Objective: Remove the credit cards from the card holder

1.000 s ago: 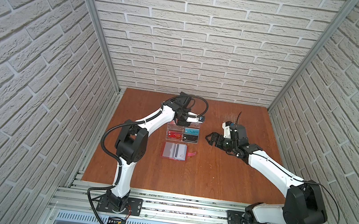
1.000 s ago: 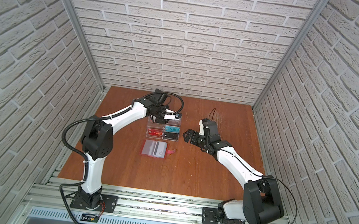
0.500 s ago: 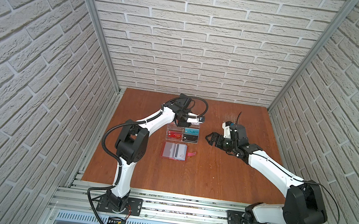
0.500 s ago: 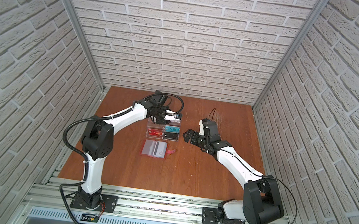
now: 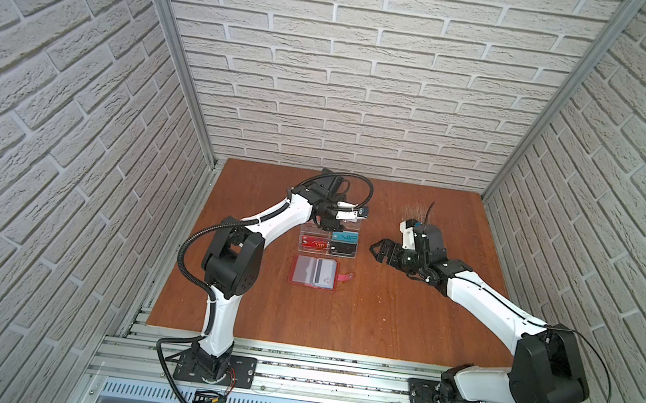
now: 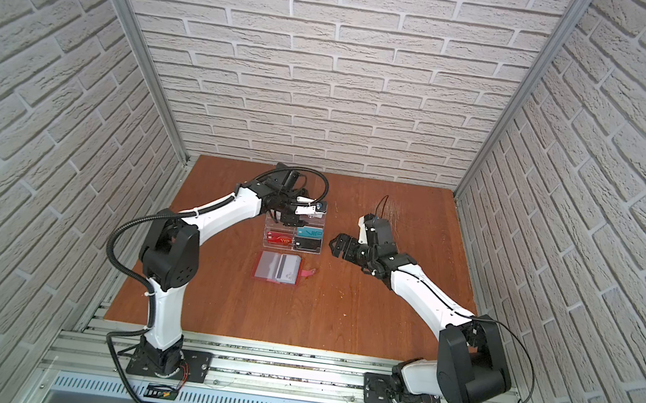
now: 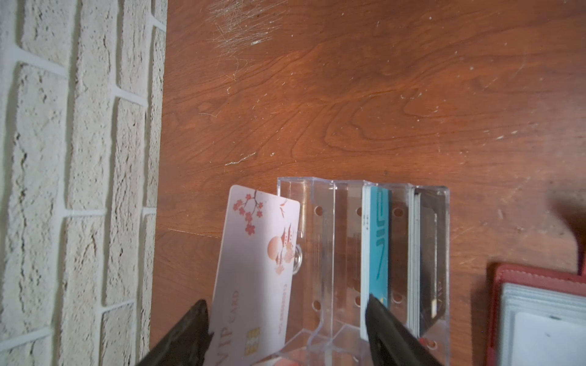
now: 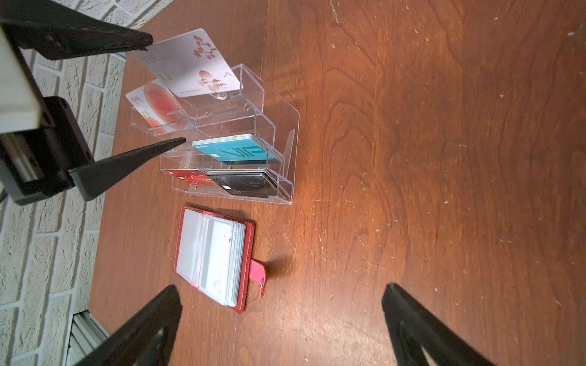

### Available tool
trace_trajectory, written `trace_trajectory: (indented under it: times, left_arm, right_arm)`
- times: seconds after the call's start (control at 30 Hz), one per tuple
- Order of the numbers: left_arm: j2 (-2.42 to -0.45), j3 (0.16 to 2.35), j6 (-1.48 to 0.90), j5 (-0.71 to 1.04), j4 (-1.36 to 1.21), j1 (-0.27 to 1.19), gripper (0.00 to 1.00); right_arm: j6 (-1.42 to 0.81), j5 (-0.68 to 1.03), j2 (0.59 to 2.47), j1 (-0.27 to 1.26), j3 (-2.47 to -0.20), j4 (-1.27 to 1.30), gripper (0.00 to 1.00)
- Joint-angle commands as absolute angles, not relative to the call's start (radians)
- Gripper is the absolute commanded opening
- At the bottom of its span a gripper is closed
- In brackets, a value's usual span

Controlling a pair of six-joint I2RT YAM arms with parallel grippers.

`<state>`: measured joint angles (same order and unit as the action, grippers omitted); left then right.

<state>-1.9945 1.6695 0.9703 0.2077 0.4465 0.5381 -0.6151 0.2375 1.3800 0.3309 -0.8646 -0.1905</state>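
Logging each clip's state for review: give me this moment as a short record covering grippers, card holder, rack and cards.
left gripper: open above the acrylic rack, blossom card between the jaws
blossom card: leaning in the rack's top tier
right gripper: open, empty, above the table
card holder: lying open on the table, in front of the rack
in holder: white card in a clear sleeve
other tiers: red-circle card, teal card, red cards, black cards

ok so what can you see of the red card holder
The card holder is a red leather-like booklet lying open on the wooden table, near the clear rack but apart. Its clear sleeves are stacked, a white card showing inside. Its snap tab sticks out sideways, unfastened. Only the table touches it.
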Motion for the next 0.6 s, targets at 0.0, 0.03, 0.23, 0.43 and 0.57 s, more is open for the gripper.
trace_trajectory:
  times: [0.0, 0.03, 0.23, 0.43, 0.57]
  left_arm:
    - [-1.952, 1.657, 0.957, 0.225, 0.412, 0.54, 0.78]
    - [-1.952, 1.653, 0.953, 0.228, 0.411, 0.54, 0.78]
    - [-1.948, 1.619, 0.934, 0.239, 0.386, 0.543, 0.78]
    - [-1.942, 1.58, 0.906, 0.245, 0.342, 0.542, 0.78]
    - [-1.941, 1.567, 0.888, 0.25, 0.323, 0.543, 0.78]
  right_arm:
    - [-0.621, 0.238, 1.343, 0.326, -0.855, -0.163, 1.0]
    - [-0.621, 0.239, 1.341, 0.326, -0.854, -0.166, 1.0]
    - [-0.62, 0.235, 1.344, 0.326, -0.858, -0.167, 1.0]
    - [-0.644, 0.172, 1.408, 0.325, -0.931, -0.198, 1.0]
    - [-0.678, 0.146, 1.504, 0.316, -1.03, -0.228, 1.0]
